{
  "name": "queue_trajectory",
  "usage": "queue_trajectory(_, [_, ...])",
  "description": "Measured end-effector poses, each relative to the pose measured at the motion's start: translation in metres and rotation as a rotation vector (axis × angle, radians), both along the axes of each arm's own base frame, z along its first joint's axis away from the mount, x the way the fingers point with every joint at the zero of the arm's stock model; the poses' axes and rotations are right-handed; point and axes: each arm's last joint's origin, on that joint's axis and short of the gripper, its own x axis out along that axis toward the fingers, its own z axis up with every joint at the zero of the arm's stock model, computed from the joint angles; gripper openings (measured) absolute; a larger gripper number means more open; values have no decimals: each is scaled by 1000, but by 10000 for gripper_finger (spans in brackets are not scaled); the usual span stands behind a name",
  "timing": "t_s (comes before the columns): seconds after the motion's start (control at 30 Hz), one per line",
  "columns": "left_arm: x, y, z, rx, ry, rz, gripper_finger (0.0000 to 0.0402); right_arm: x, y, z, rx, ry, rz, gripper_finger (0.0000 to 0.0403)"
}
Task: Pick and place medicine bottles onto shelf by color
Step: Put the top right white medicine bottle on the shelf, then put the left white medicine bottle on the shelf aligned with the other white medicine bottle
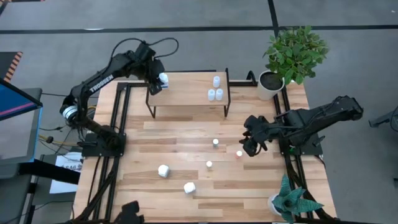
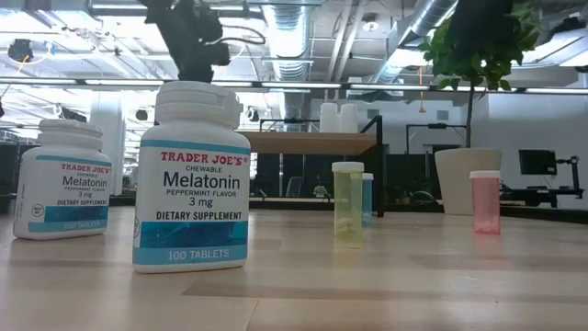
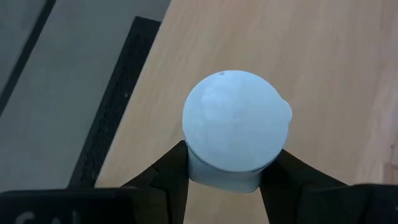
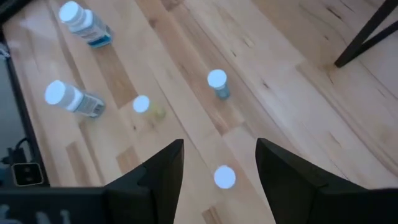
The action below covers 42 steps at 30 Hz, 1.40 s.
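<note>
My left gripper (image 3: 224, 177) is clamped on a chunky white round-capped medicine bottle (image 3: 235, 127), dark fingers (image 3: 171, 171) pinching its body just under the cap, over the left end of the low light-wood shelf on black legs (image 1: 186, 93). I judge it about to be set down; I cannot tell whether its base touches the wood yet.

My right gripper (image 4: 219, 162) hangs with jaws apart and empty above a small white-capped bottle (image 4: 224, 177) on the large wooden tabletop (image 1: 149, 193).

Progress, as I judge it: three small pale bottles (image 1: 215, 90) already stand grouped at the shelf's right end. Left on the table: two chunky white bottles (image 1: 175, 178), two small white-capped ones (image 1: 212, 153), and one pink vial (image 1: 239, 154) just beside the right gripper. Roughly a third done.

View notes: the high view alone gives shelf layout and both arms. The low view reads labels ("Melatonin") and tints, yellowish vial (image 2: 348, 202) and pink vial (image 2: 485, 202), which the overhead loses. The left wrist view confirms the grip; the high view only hints at it. The right wrist view shows the open jaws straddling the target.
</note>
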Motion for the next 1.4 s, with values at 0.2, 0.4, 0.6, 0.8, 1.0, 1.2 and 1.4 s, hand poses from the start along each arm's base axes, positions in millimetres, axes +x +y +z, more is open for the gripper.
queue_trajectory(0.2, [1,12,-4,33,-23,-45,133,12,1,-8,-2,22,-7,218])
queue_trajectory(0.4, [2,15,-7,90,42,-71,166,16,2,-13,2,44,-19,218])
queue_trajectory(0.6, [2,18,-11,73,59,-60,206,16,3,-13,8,42,-26,218])
queue_trajectory(0.8, [4,16,-11,75,61,-48,228,16,3,-13,8,42,-26,218])
queue_trajectory(1.0, [3,17,-8,91,75,-25,249,16,3,-13,8,43,-26,218])
queue_trajectory(1.2, [3,16,19,122,37,-9,264,16,3,-13,9,44,-25,218])
queue_trajectory(1.4, [-3,6,44,89,61,-13,268,16,3,-13,6,47,-22,218])
